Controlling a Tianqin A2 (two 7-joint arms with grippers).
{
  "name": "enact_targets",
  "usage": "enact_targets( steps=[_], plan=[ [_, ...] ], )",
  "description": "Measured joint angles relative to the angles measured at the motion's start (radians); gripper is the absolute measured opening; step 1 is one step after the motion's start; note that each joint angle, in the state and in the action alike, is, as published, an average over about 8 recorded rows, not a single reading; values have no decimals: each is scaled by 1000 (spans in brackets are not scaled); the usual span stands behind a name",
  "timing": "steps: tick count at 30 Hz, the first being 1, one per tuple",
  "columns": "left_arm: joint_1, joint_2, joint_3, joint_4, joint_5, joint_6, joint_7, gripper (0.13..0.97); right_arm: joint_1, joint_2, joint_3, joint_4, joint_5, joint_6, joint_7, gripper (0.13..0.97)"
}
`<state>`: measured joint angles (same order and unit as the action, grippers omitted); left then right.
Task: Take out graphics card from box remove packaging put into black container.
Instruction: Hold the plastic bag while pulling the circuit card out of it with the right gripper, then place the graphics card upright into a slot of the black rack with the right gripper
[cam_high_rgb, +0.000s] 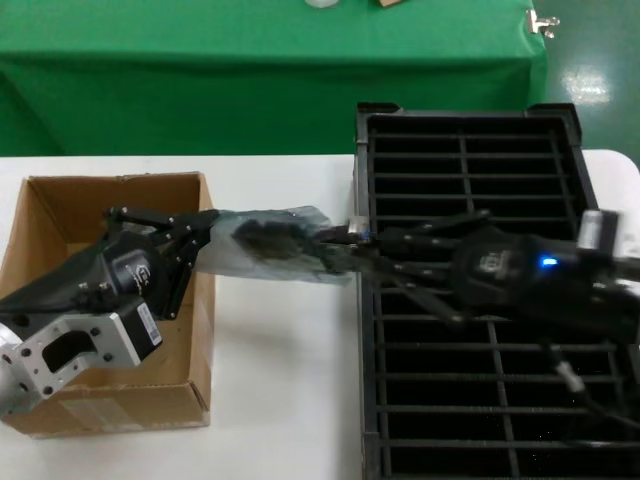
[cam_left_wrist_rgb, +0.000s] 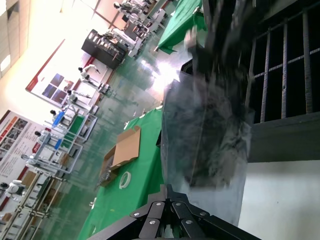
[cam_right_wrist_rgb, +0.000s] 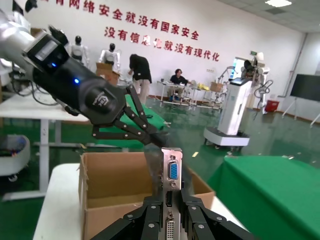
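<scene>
The graphics card shows its silver bracket with a blue VGA port, and my right gripper is shut on that bracket. In the head view the right gripper is at the left rim of the black container. The card's dark board is still partly inside the grey translucent packaging, which hangs stretched above the table between the two grippers. My left gripper is shut on the packaging's other end, over the right wall of the brown box. The left gripper shows closed fingers.
A white table carries the box and the black container. A green-covered table stands behind them. The left arm's body lies over the box's inside.
</scene>
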<state>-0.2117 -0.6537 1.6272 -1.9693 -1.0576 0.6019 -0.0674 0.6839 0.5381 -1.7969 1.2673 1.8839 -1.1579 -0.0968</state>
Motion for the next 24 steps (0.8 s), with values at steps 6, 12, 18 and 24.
enact_targets(
  steps=[6, 12, 18, 24],
  plan=[
    [0, 0, 0, 0, 0, 0, 0, 139, -74, 154, 65, 178, 23, 11, 47, 188],
    [0, 0, 0, 0, 0, 0, 0, 139, -112, 318, 113, 305, 20, 7, 103, 188],
    [0, 0, 0, 0, 0, 0, 0, 139, -48, 461, 92, 400, -44, -37, 214, 188],
    [0, 0, 0, 0, 0, 0, 0, 139, 119, 511, -23, 484, -180, -168, 380, 188]
  ],
)
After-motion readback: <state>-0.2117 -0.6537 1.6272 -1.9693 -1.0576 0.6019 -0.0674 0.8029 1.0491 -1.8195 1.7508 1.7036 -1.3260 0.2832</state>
